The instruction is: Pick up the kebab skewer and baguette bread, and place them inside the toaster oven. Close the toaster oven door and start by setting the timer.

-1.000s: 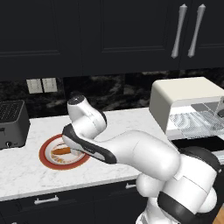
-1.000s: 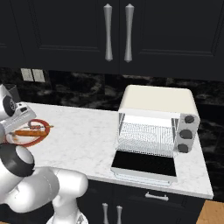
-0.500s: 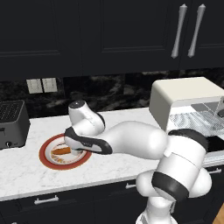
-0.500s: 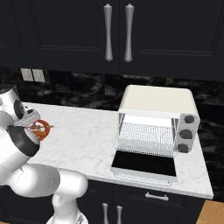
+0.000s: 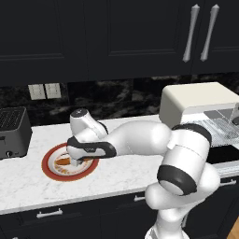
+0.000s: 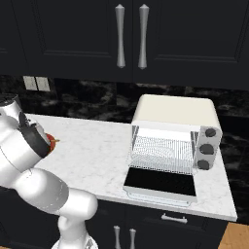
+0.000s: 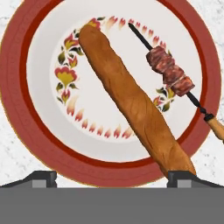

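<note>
end effector (image 7: 112,177): wide open, holding nothing. It hangs right over the plate. In the hand view its two dark tips sit at 7 and 5 o'clock, and the right tip is just at the near end of the bread.
plate (image 7: 17,78): round, white with a red rim and painted flowers. It sits on the white marble bench (image 5: 28,179), at about 9 o'clock from the oven in the left base view.
bread (image 7: 131,98): long and orange-brown. It lies on the plate, slanting from 11 o'clock down to 5 o'clock in the hand view.
skewer (image 7: 170,74): thin dark stick with red-brown meat bits in the middle and a wooden handle. It lies on the plate beside the bread, on the 3 o'clock side. The two run nearly side by side, apart. The handle end sticks out past the plate rim at about 4 o'clock.
oven (image 6: 175,114): cream-white box at the right end of the bench, well apart from the plate. A wire rack shows inside, and three dark knobs sit on its right side.
door (image 6: 160,182): open, lying flat out in front of the oven, dark glass up.
toaster (image 5: 13,130): small and dark, at the bench's left end, near the plate at about 10 o'clock.
</note>
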